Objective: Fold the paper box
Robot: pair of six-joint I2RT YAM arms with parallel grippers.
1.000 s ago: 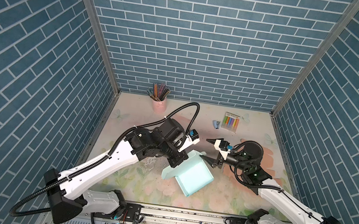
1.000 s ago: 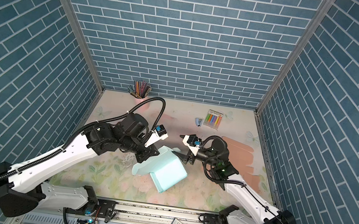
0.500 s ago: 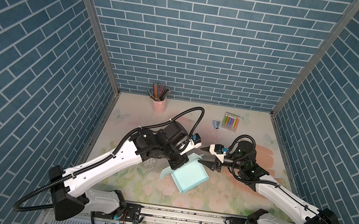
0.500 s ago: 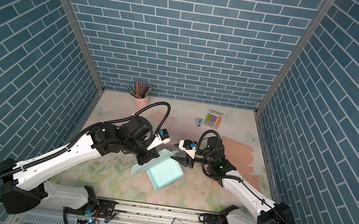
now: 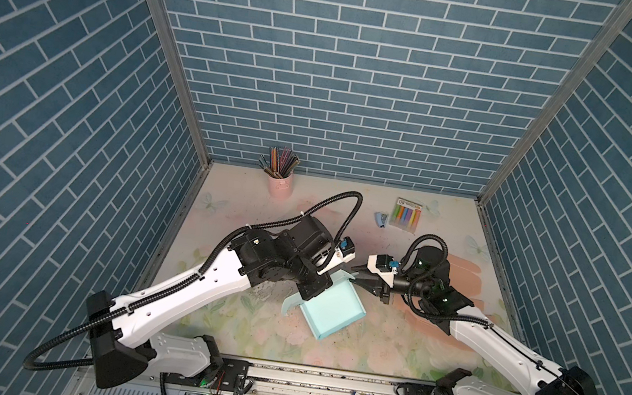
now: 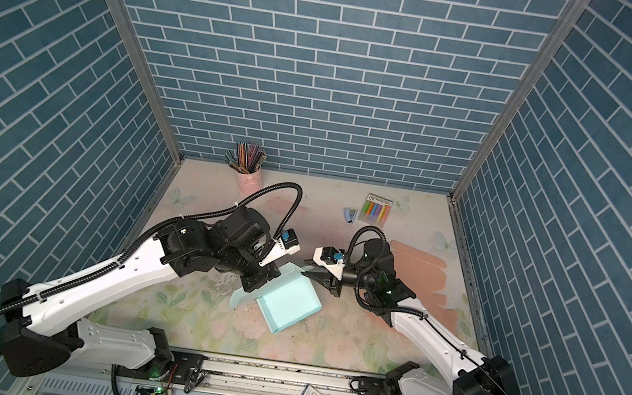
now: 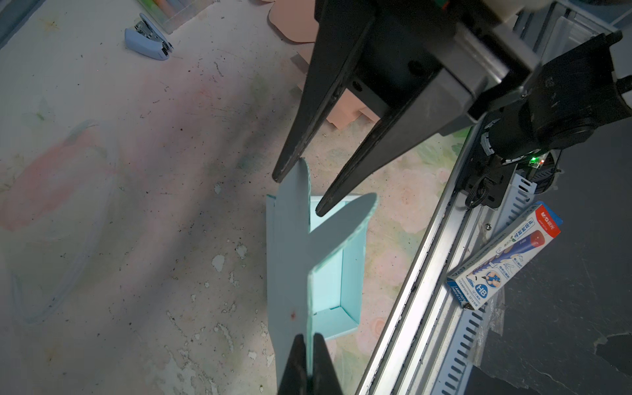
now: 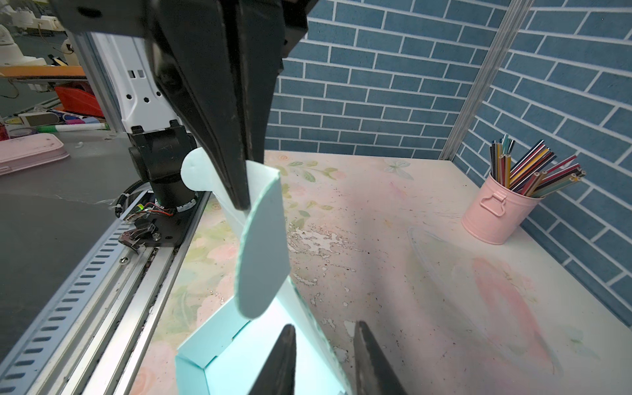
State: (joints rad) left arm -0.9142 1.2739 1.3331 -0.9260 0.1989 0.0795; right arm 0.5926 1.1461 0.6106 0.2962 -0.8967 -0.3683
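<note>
Table [image 5: 390, 343]: paper box [image 5: 334, 310] half-hidden; left end effector [image 7: 306, 345] clamps flap [image 7: 290, 256], right end effector [image 8: 324, 325] parted.

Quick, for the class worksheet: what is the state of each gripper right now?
Left gripper: closed, pinching the paper box by an upright flap.
Right gripper: open, jaws apart around the box's raised edge, gripping nothing.

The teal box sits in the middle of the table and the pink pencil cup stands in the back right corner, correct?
Wrong corner. The teal box sits in the middle of the table, but the pink pencil cup stands in the back left corner, as both top views show.
</note>
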